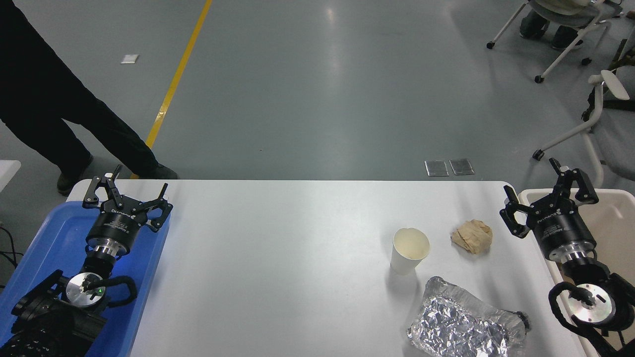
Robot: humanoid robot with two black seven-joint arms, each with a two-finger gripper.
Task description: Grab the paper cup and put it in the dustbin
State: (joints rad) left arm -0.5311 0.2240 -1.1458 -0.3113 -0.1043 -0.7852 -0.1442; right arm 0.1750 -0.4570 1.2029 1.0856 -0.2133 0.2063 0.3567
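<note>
The white paper cup (410,250) stands upright on the white table (278,258), right of centre, its cream inside showing. The cream dustbin (612,218) stands at the table's right edge, partly behind my right arm. My right gripper (545,193) is open and empty, over the bin's left rim, to the right of the cup and well apart from it. My left gripper (126,191) is open and empty, parked at the lower left over the blue tray (44,243).
A crumpled brown paper ball (472,236) lies just right of the cup. A crinkled silver foil packet (464,325) lies in front of the cup near the table's front edge. A person's dark legs (59,114) are at the far left. Office chairs stand at the top right.
</note>
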